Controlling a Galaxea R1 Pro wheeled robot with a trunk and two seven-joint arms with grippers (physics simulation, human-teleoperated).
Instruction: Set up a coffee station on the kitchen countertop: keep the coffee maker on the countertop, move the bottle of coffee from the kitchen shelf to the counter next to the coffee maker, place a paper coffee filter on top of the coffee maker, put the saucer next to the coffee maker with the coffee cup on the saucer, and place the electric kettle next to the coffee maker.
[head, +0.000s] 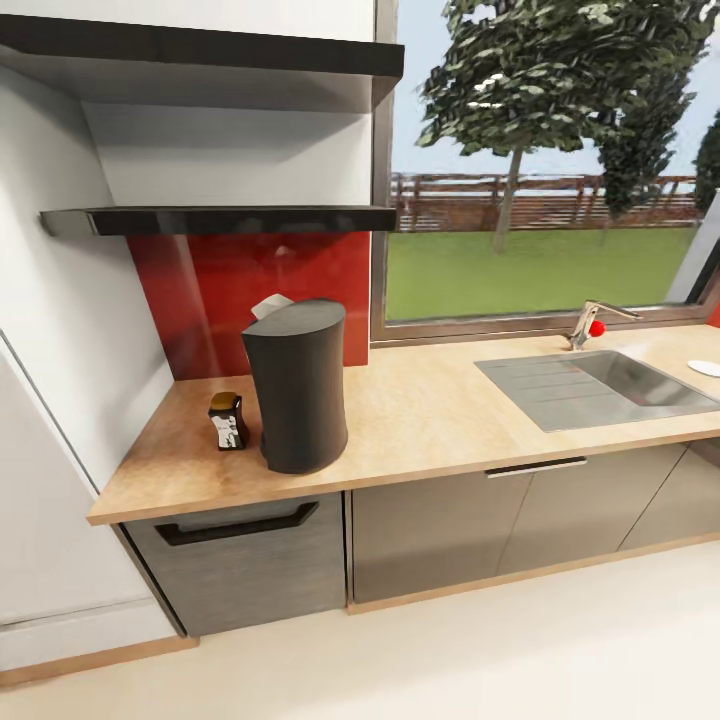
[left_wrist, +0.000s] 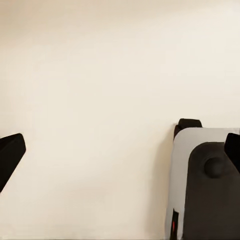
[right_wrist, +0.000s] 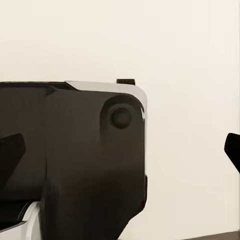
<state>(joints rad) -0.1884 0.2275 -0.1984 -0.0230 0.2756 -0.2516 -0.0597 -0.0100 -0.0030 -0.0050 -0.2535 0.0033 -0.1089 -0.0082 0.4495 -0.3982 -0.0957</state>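
While the small dark-brown bottle of coffee already stands beside the tall dark-grey coffee maker at centre-left, both grippers, fingers spread and empty, must next fetch the remaining things.

We saw even daylight from the window flooding the kitchen countertop, the coffee maker casting only a faint shadow. The red backsplash carried pale glare streaks. Renders looked slightly soft; wrist views were flat and cream-lit.
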